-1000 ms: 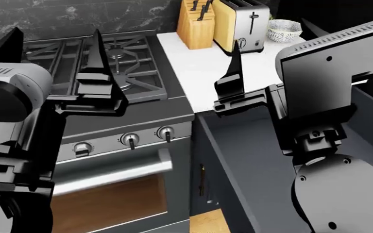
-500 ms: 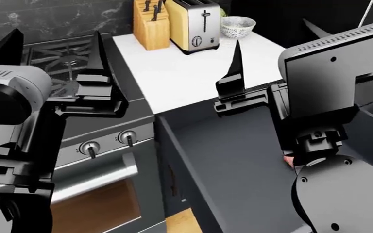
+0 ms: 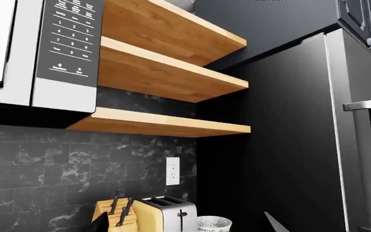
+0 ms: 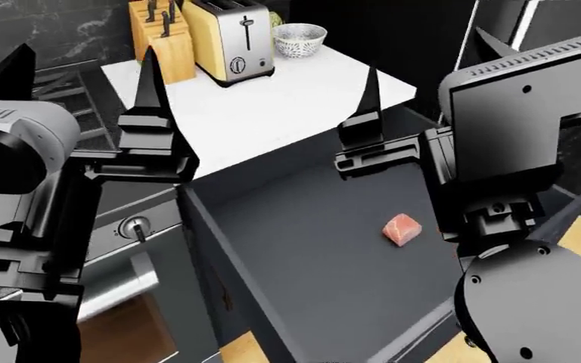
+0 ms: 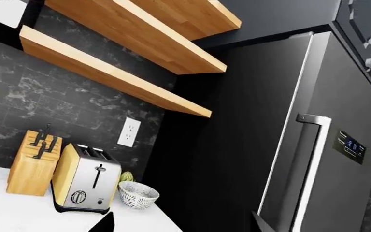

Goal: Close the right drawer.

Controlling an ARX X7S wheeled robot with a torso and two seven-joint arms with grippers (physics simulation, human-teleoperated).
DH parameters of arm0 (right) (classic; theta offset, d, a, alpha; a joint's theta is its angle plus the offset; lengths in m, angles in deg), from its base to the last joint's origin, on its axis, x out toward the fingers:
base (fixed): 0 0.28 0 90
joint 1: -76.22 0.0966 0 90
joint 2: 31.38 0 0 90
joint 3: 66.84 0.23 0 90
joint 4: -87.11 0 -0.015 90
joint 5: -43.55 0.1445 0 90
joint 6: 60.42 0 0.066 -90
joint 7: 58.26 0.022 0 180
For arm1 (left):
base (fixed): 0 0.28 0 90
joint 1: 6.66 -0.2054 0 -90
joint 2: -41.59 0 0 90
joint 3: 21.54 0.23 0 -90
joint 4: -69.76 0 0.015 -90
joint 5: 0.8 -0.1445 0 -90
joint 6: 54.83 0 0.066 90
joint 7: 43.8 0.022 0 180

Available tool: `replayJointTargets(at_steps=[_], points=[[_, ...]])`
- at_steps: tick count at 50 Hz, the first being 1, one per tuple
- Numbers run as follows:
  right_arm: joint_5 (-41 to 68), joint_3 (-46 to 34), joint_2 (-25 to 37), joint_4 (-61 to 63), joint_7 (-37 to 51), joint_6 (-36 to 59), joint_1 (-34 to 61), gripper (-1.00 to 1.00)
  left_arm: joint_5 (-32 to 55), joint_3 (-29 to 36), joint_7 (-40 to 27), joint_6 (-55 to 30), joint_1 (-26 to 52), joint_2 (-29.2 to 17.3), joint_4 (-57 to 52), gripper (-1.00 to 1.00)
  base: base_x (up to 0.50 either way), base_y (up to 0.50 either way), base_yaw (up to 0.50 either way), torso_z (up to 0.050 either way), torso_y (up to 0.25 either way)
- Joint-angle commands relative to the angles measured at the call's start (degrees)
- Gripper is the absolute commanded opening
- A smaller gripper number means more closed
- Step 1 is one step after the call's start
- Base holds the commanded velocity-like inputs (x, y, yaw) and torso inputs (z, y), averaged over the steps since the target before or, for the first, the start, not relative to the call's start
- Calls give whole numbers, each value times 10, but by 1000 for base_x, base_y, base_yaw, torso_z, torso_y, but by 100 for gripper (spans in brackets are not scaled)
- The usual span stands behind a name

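Right drawer pulled fully out below white worktop, dark interior exposed. Pink meat cube on drawer floor, near right side. Left pincer raised over stove edge, fingers apart, empty. Right pincer raised above drawer, fingers apart, empty. Knife block, toaster, patterned bowl at worktop rear.

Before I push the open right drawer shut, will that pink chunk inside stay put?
Probably not fully. The pink chunk lies loose on the right drawer's smooth floor, so a quick shove may slide it. It looks small, blocky and light, more apt to skid than roll.
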State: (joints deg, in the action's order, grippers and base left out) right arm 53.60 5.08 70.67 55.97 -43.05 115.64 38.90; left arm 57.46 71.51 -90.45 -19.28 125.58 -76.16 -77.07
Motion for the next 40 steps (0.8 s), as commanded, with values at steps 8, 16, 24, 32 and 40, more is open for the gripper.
replayJointTargets(at_steps=[8,16,24,32,40], points=[[13,15,1,4,9,-9,-7,100,3,8,-8,11,-2,-8,-1,100,0,0,-500,0,0],[19,20,1,3,16,-10,-10,100,4,9,-10,17,-4,-12,0,100,0,0,-500,0,0],[15,0,12,1,42,-2,3,100,7,12,-14,22,-4,-15,0,100,-25,-30,-44,0,0],[20,24,2,6,50,10,5,100,10,15,-17,24,0,-18,1,100,133,-136,0,0,0],[35,26,6,8,59,2,5,100,15,20,-21,26,5,-20,2,100,229,-221,0,0,0]])
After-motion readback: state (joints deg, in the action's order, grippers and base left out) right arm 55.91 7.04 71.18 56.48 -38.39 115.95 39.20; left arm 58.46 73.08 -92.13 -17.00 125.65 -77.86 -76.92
